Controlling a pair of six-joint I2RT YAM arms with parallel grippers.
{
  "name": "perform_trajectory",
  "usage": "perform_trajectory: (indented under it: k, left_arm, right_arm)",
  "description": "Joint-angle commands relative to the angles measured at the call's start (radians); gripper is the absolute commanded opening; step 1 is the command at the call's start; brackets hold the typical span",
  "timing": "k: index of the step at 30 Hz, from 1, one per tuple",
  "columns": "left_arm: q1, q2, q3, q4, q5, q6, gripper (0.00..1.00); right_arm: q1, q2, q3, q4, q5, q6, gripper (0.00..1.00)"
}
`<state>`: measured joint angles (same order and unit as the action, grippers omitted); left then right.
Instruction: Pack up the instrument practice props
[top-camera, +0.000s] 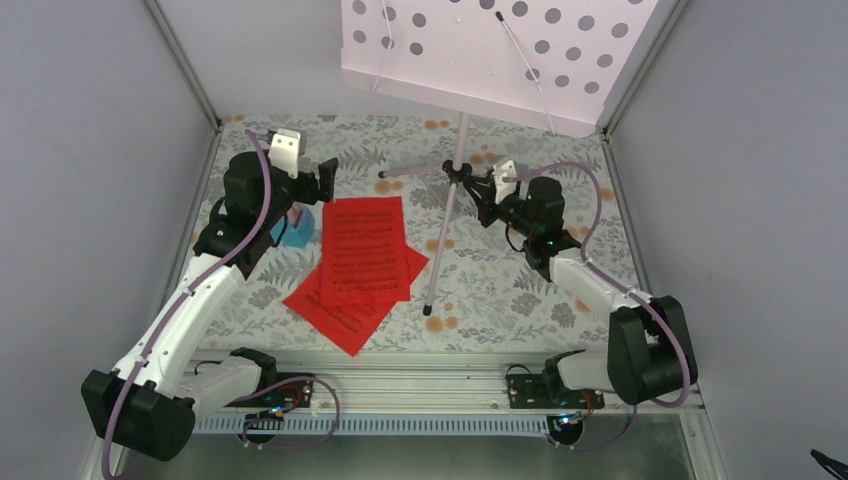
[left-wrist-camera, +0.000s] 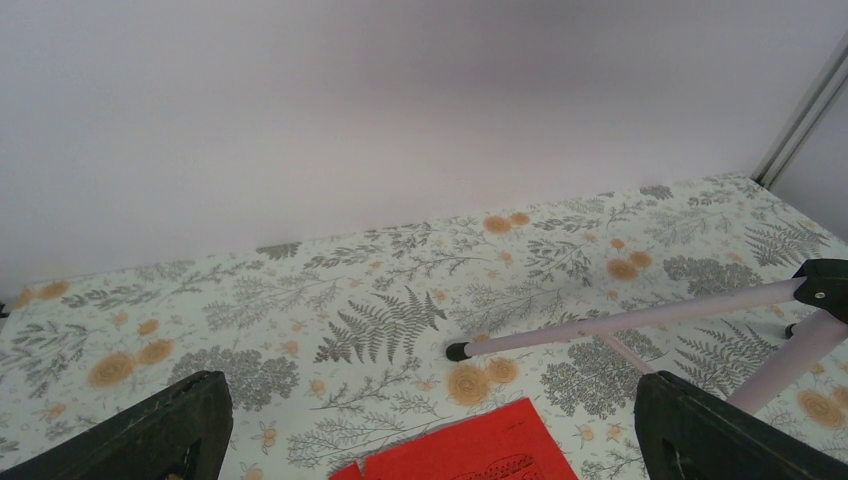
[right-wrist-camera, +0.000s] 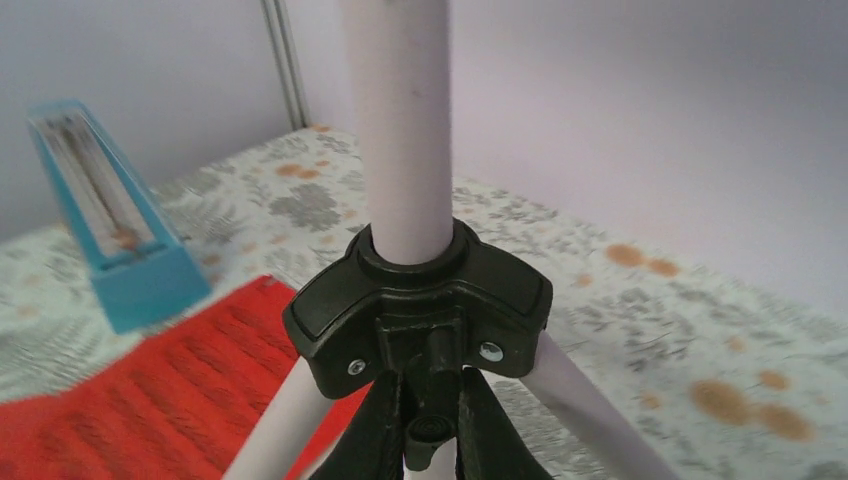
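Observation:
The pale lilac music stand stands upright at the back, its perforated desk high up. Red sheet-music pages lie fanned out on the table in front of it. The light-blue metronome stands left of the pages, mostly hidden behind my left arm. It shows fully in the right wrist view. My left gripper is open and empty above the pages' far left corner. My right gripper is shut on a small black knob under the stand's tripod hub.
The table has a floral cloth and is boxed in by grey walls with metal corner posts. The stand's legs spread over the cloth, one reaching toward the front. A metal rail runs along the near edge.

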<state>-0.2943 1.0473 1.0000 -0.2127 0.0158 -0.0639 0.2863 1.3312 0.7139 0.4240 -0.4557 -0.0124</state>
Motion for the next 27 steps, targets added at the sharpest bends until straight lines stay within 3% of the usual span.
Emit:
perform_trajectory:
  k: [1,12,15,22,27]
  left_arm:
    - [0.003,0.0,0.012,0.004,0.013,-0.004,1.0]
    - [0.003,0.002,0.012,0.002,0.013,-0.004,1.0]
    - [0.003,0.001,0.012,0.003,0.01,-0.002,1.0]
    - [0.004,-0.001,0.01,0.004,-0.001,-0.003,1.0]
    - [0.003,-0.013,0.005,0.011,-0.01,-0.003,1.0]
  right_arm:
    - [0.033,-0.034,-0.021,-0.022,0.182,-0.301,0.07]
    - [0.104,-0.003,0.03,-0.022,0.417,-0.545,0.11]
    - [0.108,-0.024,0.026,-0.015,0.419,-0.53,0.2]
    - [0.097,-0.174,-0.064,0.046,0.368,-0.316,0.49]
    - [0.017,-0.278,-0.206,0.106,0.308,0.076,0.68]
